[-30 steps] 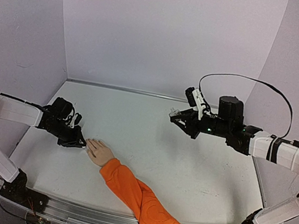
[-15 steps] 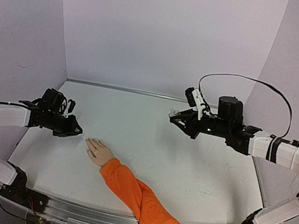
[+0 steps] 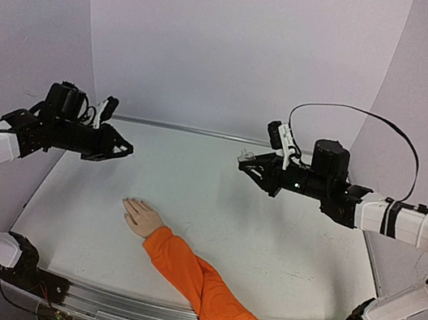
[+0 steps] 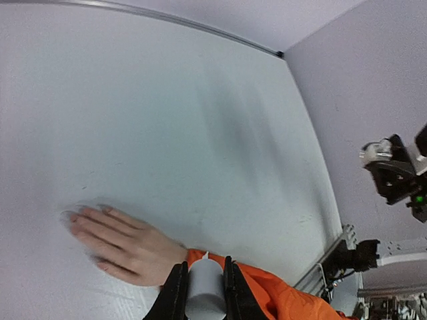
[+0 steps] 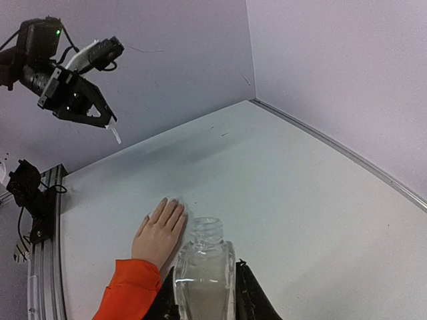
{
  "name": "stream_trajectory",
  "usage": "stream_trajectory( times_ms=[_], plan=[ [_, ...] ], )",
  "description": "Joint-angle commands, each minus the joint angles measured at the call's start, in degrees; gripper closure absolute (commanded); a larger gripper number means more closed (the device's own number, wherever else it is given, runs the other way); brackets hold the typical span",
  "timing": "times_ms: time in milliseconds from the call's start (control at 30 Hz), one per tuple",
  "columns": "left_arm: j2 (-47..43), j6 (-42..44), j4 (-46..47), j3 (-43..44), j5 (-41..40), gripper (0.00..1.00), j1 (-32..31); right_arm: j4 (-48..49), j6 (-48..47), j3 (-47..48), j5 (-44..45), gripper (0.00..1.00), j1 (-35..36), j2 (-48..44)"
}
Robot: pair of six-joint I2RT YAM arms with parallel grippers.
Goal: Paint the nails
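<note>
A small pale hand (image 3: 143, 219) on a bright orange sleeve (image 3: 204, 290) lies flat on the white table, fingers pointing far-left. Its nails (image 3: 126, 204) are barely visible; they also show in the left wrist view (image 4: 71, 217) and the right wrist view (image 5: 167, 202). My left gripper (image 3: 123, 147) is raised above the table's left side, shut on a white brush cap (image 4: 205, 288) with a thin tip. My right gripper (image 3: 243, 165) hovers at the back right, shut on a clear glass bottle (image 5: 204, 277) with an open neck.
White table (image 3: 266, 243) with pale walls at the back and both sides. A metal rail (image 3: 131, 310) runs along the near edge. The sleeve crosses the near middle. The left gripper and its brush tip (image 5: 115, 133) show in the right wrist view.
My left gripper has lifted from beside the hand's fingertips and moved up and back, still holding the brush cap. My right gripper with the bottle has shifted slightly left.
</note>
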Motion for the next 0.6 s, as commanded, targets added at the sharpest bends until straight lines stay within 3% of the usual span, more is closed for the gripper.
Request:
stream_trajectory(
  times_ms=[0, 200, 567],
  plan=[
    [4.6, 1.8, -1.5, 12.7, 4.6, 1.0, -7.7, 8.4, 1.4, 0.2, 4.9, 1.0, 6.5, -2.2],
    [8.7, 4.2, -2.2, 21.7, 5.0, 1.0, -14.7, 11.5, 0.9, 0.3, 10.9, 1.0, 14.4, -1.6],
    [9.9, 3.5, -3.3, 25.0, 6.5, 1.0, -20.7, 17.9, -1.8, 3.1, 12.2, 1.0, 21.1, 5.6]
  ],
)
